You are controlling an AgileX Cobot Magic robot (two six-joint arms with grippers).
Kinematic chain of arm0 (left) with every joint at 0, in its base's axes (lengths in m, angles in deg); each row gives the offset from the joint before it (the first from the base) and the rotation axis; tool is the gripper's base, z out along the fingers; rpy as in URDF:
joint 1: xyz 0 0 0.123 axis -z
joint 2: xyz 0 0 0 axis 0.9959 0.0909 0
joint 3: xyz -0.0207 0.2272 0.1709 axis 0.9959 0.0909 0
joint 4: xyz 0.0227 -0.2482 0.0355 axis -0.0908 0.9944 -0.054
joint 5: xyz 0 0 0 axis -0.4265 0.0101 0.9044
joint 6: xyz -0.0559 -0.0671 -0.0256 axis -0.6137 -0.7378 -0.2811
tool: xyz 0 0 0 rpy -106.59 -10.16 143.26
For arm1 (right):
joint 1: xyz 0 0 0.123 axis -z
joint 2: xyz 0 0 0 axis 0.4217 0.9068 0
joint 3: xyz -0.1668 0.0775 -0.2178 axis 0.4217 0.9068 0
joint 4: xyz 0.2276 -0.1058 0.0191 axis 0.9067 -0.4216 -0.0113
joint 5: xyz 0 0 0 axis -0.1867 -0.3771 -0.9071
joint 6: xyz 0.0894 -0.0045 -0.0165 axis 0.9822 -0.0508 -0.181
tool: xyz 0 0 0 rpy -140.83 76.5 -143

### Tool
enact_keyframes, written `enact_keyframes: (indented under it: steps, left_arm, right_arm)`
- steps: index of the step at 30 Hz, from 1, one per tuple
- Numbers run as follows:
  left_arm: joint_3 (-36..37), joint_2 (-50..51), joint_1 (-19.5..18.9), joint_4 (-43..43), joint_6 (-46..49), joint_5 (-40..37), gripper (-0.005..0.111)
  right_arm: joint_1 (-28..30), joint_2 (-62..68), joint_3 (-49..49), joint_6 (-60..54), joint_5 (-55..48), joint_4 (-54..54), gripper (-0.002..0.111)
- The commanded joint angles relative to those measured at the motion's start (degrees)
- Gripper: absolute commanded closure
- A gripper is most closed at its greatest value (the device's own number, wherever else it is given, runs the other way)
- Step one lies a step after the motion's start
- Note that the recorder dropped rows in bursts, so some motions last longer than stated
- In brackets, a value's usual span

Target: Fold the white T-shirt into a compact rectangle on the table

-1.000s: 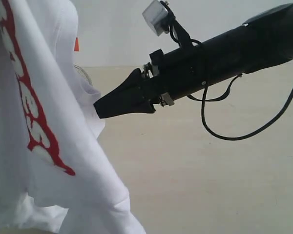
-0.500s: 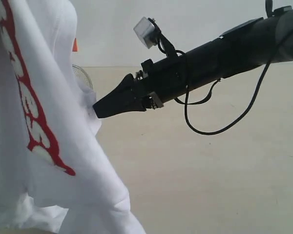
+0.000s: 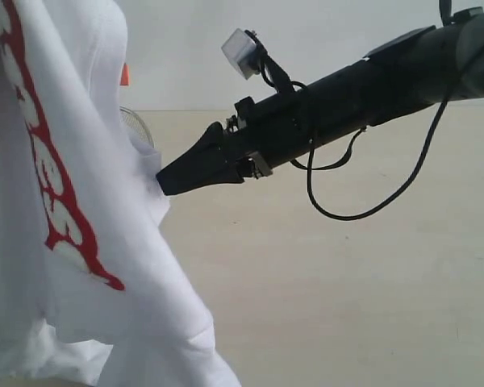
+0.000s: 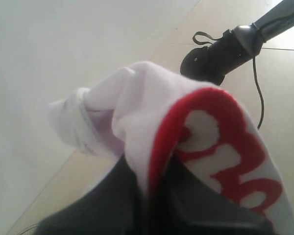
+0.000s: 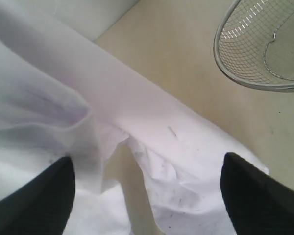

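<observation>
Beige counter point(image 3: 347, 306) fills the background while the white T-shirt point(image 3: 64, 161) hangs at frame left, pinched in the left end effector point(image 4: 149, 198), and the right end effector point(image 3: 168, 181), spread wide, is at its edge, probably lining up a second grab.

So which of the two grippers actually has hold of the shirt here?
The left gripper: its jaws are shut on the white T-shirt's red-banded fold. The right gripper is wide open, gripping nothing.

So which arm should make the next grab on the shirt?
Right, probably: the right hand is open beside the hanging white T-shirt, while the left hand is shut holding it up.
</observation>
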Motion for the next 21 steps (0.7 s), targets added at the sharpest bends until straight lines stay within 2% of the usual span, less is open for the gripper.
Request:
enact_keyframes:
  steps: [1,10,21]
  left_arm:
    - [0.1,0.1,0.1,1.7,-0.7,0.4,0.102]
    - [0.1,0.1,0.1,1.7,-0.7,0.4,0.102]
    - [0.1,0.1,0.1,-0.4,-0.7,0.4,0.102]
  right_arm:
    - [-0.2,-2.6,-0.3,0.3,-0.6,2.4,0.035]
    - [-5.4,-2.6,-0.3,-2.6,-0.6,5.8,0.035]
    - [-5.9,-2.7,-0.3,1.6,-0.6,6.0,0.035]
